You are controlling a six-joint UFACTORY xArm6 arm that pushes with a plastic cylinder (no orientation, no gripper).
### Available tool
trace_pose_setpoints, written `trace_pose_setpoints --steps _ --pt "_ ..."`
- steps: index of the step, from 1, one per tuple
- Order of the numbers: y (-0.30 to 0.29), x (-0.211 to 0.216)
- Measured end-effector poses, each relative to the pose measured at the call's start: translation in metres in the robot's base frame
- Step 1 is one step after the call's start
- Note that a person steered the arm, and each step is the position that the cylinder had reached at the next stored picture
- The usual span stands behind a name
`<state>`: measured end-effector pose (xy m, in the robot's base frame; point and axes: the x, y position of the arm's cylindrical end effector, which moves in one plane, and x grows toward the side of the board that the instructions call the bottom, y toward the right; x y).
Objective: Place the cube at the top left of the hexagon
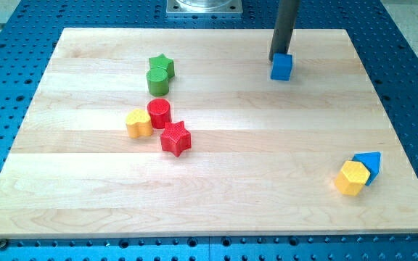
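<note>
Nearest the view's bottom: yellow hexagon [351, 177], a ribbed plastic prism with six sides, taken here as the landmark. It lay near the lower right corner of the wooden board [252, 181], a pale slab of planks with visible grain.

Blue triangular block [369, 165]: touching the yellow hexagon on its upper right side, partly hidden behind it.

Blue cube [281, 67]: smooth-faced plastic, well apart from the yellow hexagon, far toward the view's top and somewhat to the left.

My tip [278, 57]: lower end of a straight dark grey rod, no jaws to open or close, holding nothing. It stood at the cube's upper left edge, touching or just short of it; contact could not be told for certain.

Red star [175, 138], red cylinder [159, 113] and a yellow block [138, 123] of rounded, heart-like outline: a tight cluster far to the left of the yellow hexagon, pieces touching or nearly so, all ribbed plastic.

Green cylinder [157, 80] and green star [162, 65]: pressed together, farther up, above the red cluster.

Blue perforated metal table [6, 80]: surrounded the board on all sides.
</note>
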<state>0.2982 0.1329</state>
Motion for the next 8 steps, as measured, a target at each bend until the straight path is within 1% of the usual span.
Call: trace_pose_setpoints --steps 1,2,3,4,5,6,7,8 --pt "-0.033 0.039" --pt "-0.014 0.058" --pt "0.008 0.003" --pt "0.018 0.023" --pt "0.003 0.085" --pt "0.006 0.11" --pt "0.035 0.067" --pt "0.048 0.093"
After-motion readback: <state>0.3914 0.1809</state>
